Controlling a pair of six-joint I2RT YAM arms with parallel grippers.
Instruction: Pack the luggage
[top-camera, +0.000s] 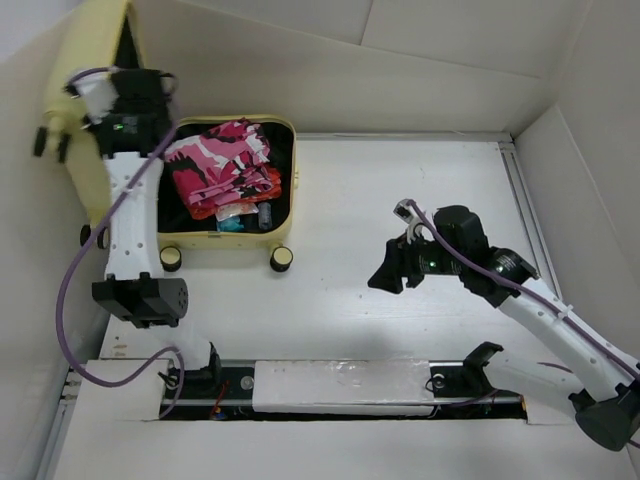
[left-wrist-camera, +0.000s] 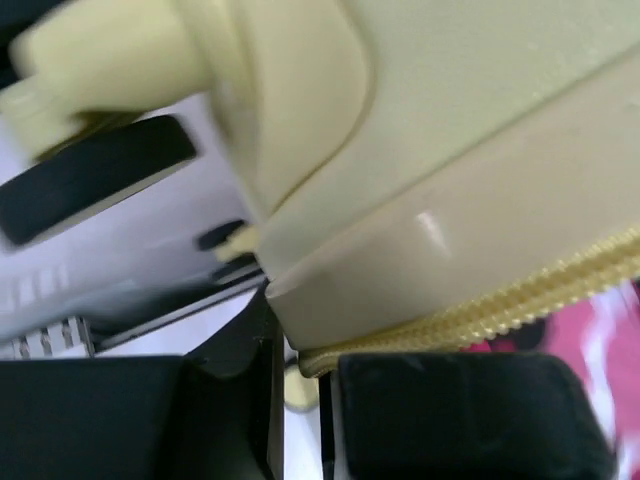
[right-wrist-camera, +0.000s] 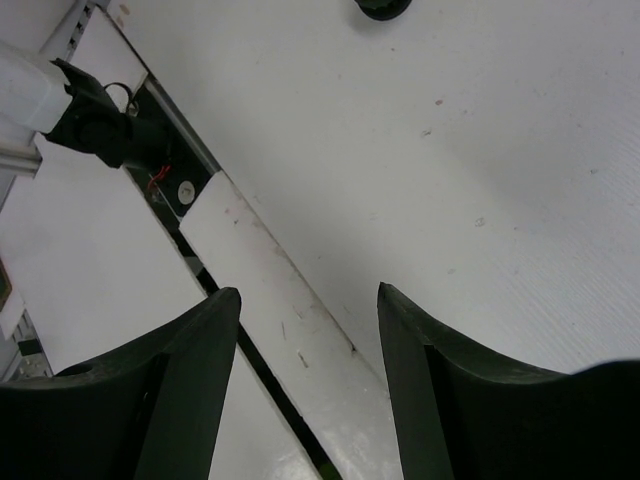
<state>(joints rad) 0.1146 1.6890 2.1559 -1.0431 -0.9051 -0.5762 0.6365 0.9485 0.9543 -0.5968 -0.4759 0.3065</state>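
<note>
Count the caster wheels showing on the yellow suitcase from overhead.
4. Two on the packed half's near edge: left caster, right caster. Two on the raised lid at far left: upper caster, lower caster. Others may be hidden.

Overhead sees all; left wrist hugs luggage (left-wrist-camera: 480, 120); right wrist faces table (right-wrist-camera: 480, 150).

luggage (top-camera: 225, 243) — 1 | left gripper (left-wrist-camera: 305, 400), right gripper (right-wrist-camera: 310, 340) — 2 | pink cloth pile (top-camera: 220, 160) — 1

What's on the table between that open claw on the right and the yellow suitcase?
Nothing. In the top view, the white table is bare between the right gripper and the luggage.
</note>
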